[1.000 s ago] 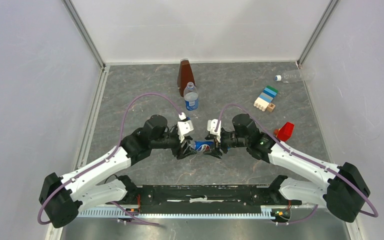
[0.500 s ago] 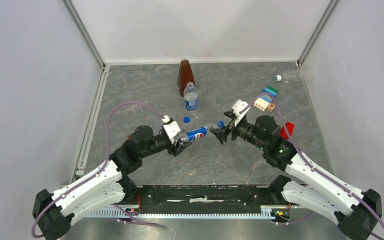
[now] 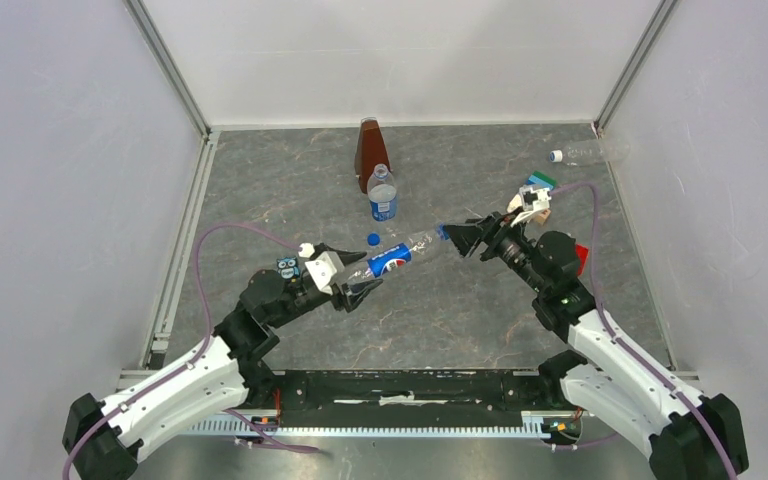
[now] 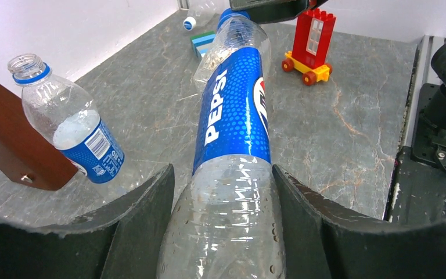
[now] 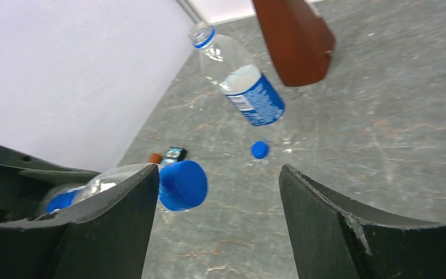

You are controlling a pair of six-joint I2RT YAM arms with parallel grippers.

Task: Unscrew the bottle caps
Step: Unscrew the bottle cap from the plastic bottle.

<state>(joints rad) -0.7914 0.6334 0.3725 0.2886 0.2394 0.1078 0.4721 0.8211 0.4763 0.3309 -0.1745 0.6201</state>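
Observation:
My left gripper (image 3: 358, 284) is shut on the base of a blue-labelled Pepsi bottle (image 3: 392, 259), held off the table and pointing up to the right. In the left wrist view the bottle (image 4: 232, 110) fills the space between my gripper's (image 4: 220, 174) fingers. Its blue cap (image 3: 441, 232) is on the neck. My right gripper (image 3: 463, 240) is open at that cap (image 5: 181, 185), which sits just inside one finger (image 5: 122, 215) with a wide gap to the other. A second labelled bottle (image 3: 383, 196) stands upright with a bare neck. A loose blue cap (image 3: 373, 239) lies near it.
A brown pyramid-shaped object (image 3: 369, 150) stands behind the upright bottle. An unlabelled bottle (image 3: 592, 152) with a white cap (image 3: 556, 156) lies at the back right corner. Toy blocks (image 3: 532, 196) and a red toy (image 3: 574, 260) sit by my right arm.
Both arms have swung apart from the table's middle. The left one carried the bottle back left and tilted it up. The right gripper has opened and moved back right.

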